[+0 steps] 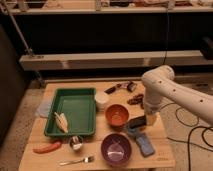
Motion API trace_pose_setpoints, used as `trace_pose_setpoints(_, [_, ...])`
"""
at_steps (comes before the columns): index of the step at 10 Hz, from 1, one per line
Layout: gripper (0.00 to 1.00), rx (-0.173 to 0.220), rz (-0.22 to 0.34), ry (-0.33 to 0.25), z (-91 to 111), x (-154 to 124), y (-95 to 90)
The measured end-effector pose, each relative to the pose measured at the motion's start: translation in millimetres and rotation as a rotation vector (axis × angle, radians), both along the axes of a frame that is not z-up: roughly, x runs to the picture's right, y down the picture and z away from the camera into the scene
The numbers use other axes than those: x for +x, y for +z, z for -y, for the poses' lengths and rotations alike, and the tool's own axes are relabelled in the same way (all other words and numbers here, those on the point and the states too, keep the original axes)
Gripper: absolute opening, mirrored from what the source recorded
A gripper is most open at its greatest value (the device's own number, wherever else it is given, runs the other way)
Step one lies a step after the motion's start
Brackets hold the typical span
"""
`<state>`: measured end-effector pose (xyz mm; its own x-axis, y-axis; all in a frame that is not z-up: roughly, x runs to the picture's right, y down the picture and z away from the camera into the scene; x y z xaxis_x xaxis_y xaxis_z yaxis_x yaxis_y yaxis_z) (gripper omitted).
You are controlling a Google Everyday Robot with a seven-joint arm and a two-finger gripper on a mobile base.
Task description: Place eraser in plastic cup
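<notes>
The eraser (136, 121) is a dark oblong block at the end of my white arm. My gripper (148, 120) is at the right side of the table, opening at the eraser's right end. The eraser lies level just over the plastic cup (132, 131), a small blue-grey cup between the orange bowl and the light-blue block. The eraser hides part of the cup's rim. I cannot tell whether the eraser touches the cup.
An orange bowl (117, 115), a purple bowl (116, 149) and a light-blue block (145, 145) surround the cup. A white cup (102, 100), a green tray (75, 102) and a metal cup (76, 142) lie further left. A fork (77, 161) is at the front edge.
</notes>
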<state>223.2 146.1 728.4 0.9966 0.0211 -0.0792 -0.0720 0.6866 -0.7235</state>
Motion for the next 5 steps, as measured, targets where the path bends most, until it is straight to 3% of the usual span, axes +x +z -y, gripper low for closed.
trace_pose_setpoints(5, [0.80,-0.017,-0.009,0.008,-1.3,-0.3,1.9])
